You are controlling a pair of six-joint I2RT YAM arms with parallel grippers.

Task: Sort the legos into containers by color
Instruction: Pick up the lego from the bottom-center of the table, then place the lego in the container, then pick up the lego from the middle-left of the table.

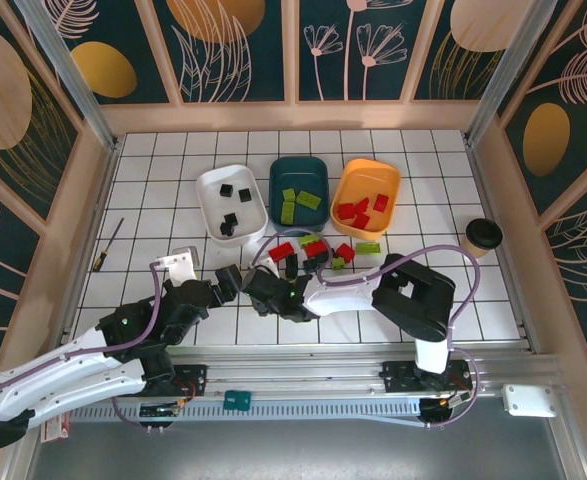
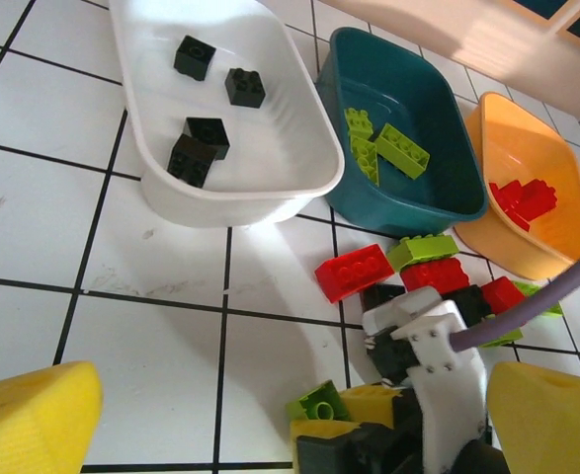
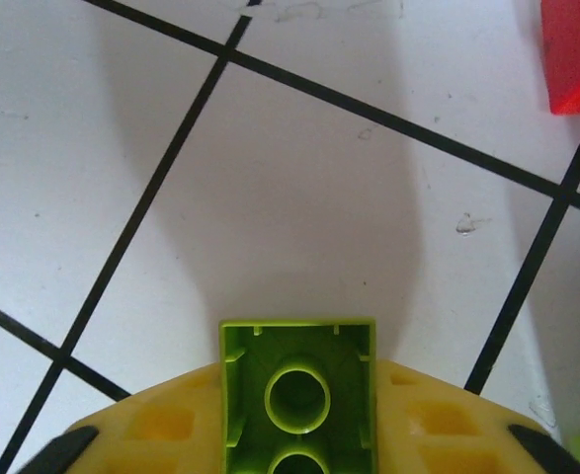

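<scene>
Closest to you, a lime green brick (image 3: 297, 355) is pinched between the yellow pads (image 3: 161, 425) of your right gripper (image 3: 297, 439). Its hollow underside faces the wrist camera, over the tiled tabletop (image 3: 122, 148). That arm reaches low from its base and ends in front of the teal bin (image 1: 308, 175), slightly to the left. Your left gripper (image 1: 223, 281) points at it from the left, its fingers (image 2: 33, 415) spread wide with nothing between them. The loose legos (image 1: 313, 250), red, lime and black, lie heaped just in front of the teal bin. Left of the teal bin, the white bin (image 1: 211, 205) holds four black bricks (image 2: 244, 87). The teal bin itself holds lime pieces (image 2: 400, 150), and the orange bin (image 1: 368, 178) on its right holds red bricks (image 2: 527, 197).
</scene>
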